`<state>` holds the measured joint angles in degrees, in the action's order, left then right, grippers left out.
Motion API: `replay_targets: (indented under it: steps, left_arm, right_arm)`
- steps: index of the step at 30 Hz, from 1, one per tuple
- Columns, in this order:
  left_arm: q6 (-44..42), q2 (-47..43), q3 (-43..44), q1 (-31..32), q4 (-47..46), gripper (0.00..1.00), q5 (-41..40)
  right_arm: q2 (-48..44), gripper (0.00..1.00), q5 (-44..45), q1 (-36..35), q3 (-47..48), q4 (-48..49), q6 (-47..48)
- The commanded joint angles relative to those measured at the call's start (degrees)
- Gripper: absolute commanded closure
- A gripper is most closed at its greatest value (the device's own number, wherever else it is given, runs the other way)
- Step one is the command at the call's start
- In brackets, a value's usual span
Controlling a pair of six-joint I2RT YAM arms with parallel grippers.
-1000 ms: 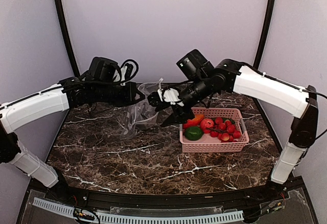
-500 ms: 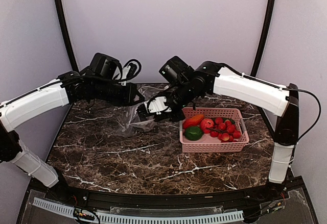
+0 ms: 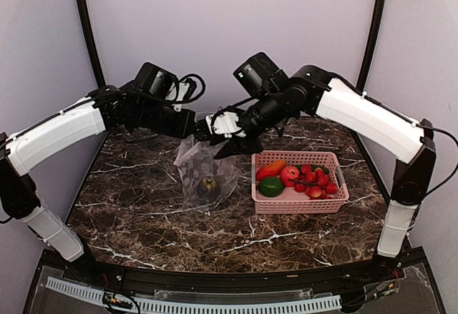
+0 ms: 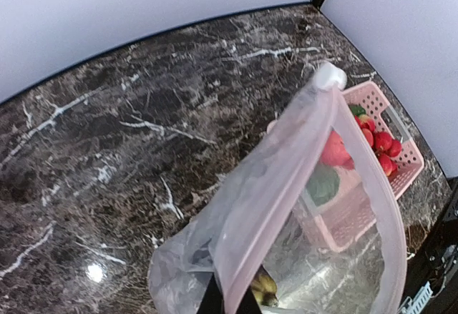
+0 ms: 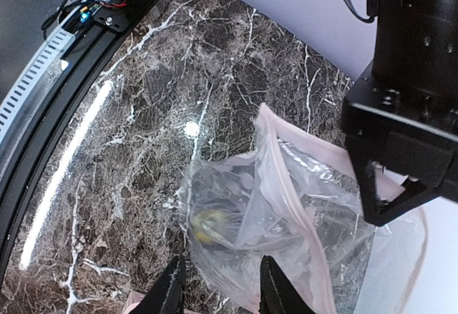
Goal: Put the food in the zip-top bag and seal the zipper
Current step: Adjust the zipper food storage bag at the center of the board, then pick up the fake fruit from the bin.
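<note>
The clear zip-top bag (image 3: 206,174) hangs upright from my left gripper (image 3: 187,131), which is shut on its rim. In the left wrist view the gripper (image 4: 230,301) pinches the whitish-pink zipper strip (image 4: 275,222) and the mouth gapes open. A small yellow-green piece (image 3: 208,184) lies in the bag's bottom (image 5: 207,224). My right gripper (image 3: 227,145) is open and empty just above the mouth's right side; its wrist view shows it (image 5: 218,296) over the bag (image 5: 300,214). An orange-red long piece (image 3: 272,167), a green pepper (image 3: 270,186) and red berries (image 3: 316,179) lie in the basket.
The pink lattice basket (image 3: 300,204) stands on the dark marble table right of the bag and shows through the bag in the left wrist view (image 4: 401,164). The enclosure's walls stand close behind. The table's black front rail (image 5: 86,42) shows in the right wrist view.
The bag was swung to one side and now hangs upright from the raised left gripper. The right gripper has lifted up and back. A small yellow-green piece now shows in the bag's bottom.
</note>
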<state>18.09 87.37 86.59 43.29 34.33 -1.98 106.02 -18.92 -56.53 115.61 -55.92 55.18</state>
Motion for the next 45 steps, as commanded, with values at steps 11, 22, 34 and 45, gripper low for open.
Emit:
replay_targets:
  steps: [11, 22, 34, 45]
  left_arm:
    - [-6.6, 4.17, 6.95, -0.23, 11.08, 0.99, -2.13]
    - [-9.24, 8.87, 12.61, -0.23, 15.8, 0.99, -3.8]
    - [-3.95, 5.08, 10.3, -0.22, 9.65, 0.99, -0.95]
    - [0.09, -0.2, 5.87, -0.24, 7.49, 0.99, -1.72]
  right_arm:
    - [-11.06, 0.64, -16.35, 14.64, -15.59, 1.78, -8.54]
    - [-13.89, 0.66, -7.74, 20.8, -34.91, 5.2, -8.87]
    - [-8.01, 0.34, 0.74, 21.54, -41.16, 12.56, -15.23]
    - [-3.95, 0.31, 4.33, 21.55, -42.31, 16.02, -17.23]
